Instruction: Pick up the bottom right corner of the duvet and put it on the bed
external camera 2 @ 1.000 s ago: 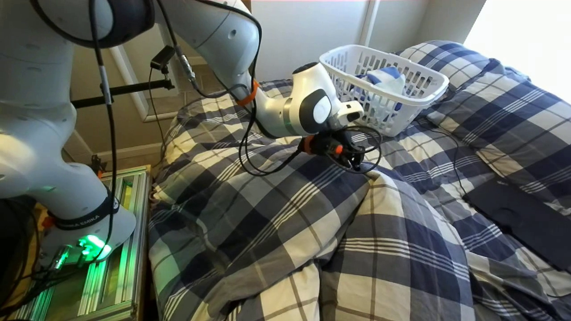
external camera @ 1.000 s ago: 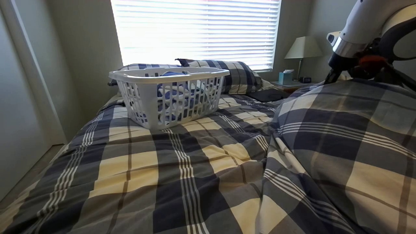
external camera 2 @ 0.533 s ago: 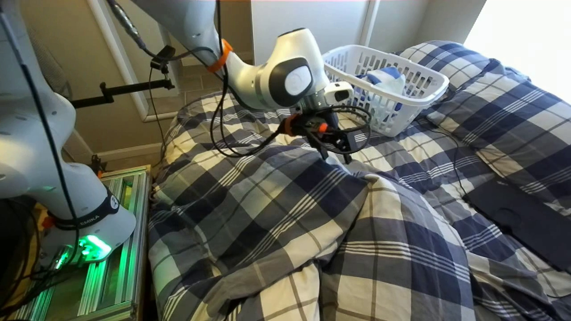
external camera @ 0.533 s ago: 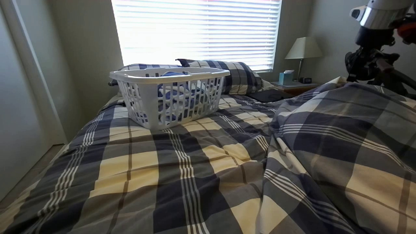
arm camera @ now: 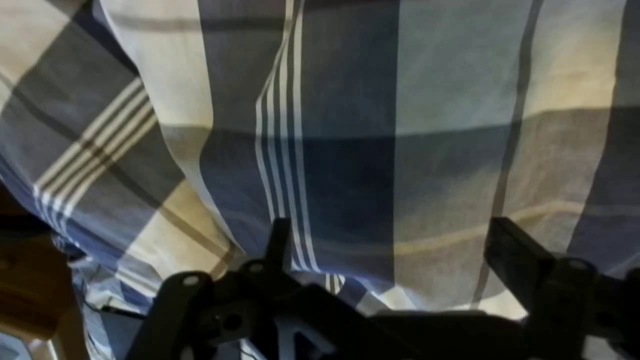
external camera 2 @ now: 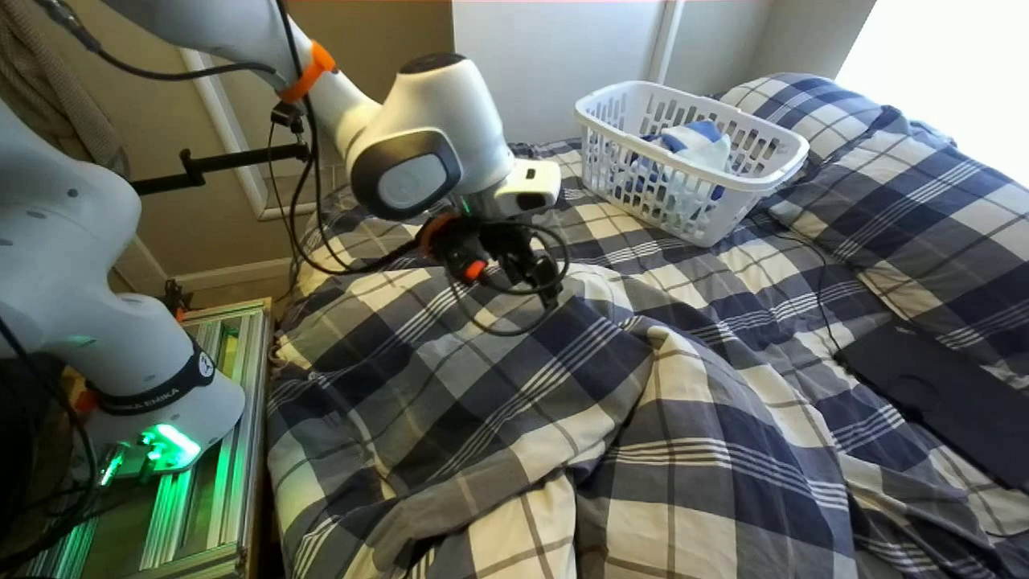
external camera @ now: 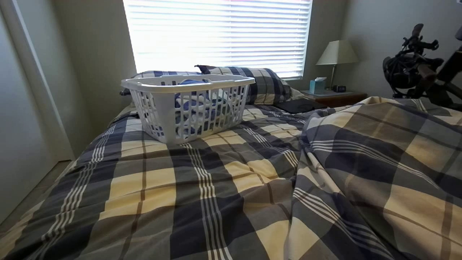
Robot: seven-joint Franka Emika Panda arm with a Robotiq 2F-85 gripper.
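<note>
The duvet [external camera 2: 514,394], in navy, grey and cream plaid, lies heaped and folded over on the bed [external camera: 144,195]. In both exterior views its raised mound [external camera: 379,144] shows. Which fold is the bottom right corner of the duvet I cannot tell. My gripper [external camera 2: 550,296] hovers at the mound, fingers pointing down toward the cloth. From the wrist camera the gripper [arm camera: 390,225] stands open, its black fingers [arm camera: 279,245] wide apart. Plaid cloth fills the view beyond them, and nothing is pinched between them. Whether a fingertip touches the cloth is unclear.
A white laundry basket [external camera 2: 691,165] with clothes stands on the bed near the plaid pillows [external camera 2: 916,185]. A flat black object [external camera 2: 924,394] with a cord lies beyond the mound. A lamp [external camera: 337,54] stands on the nightstand. The arm's base sits on a metal frame [external camera 2: 229,482].
My gripper has opened, let go of the duvet near its peak and drawn back toward the arm's base. The top of the mound has sunk slightly.
</note>
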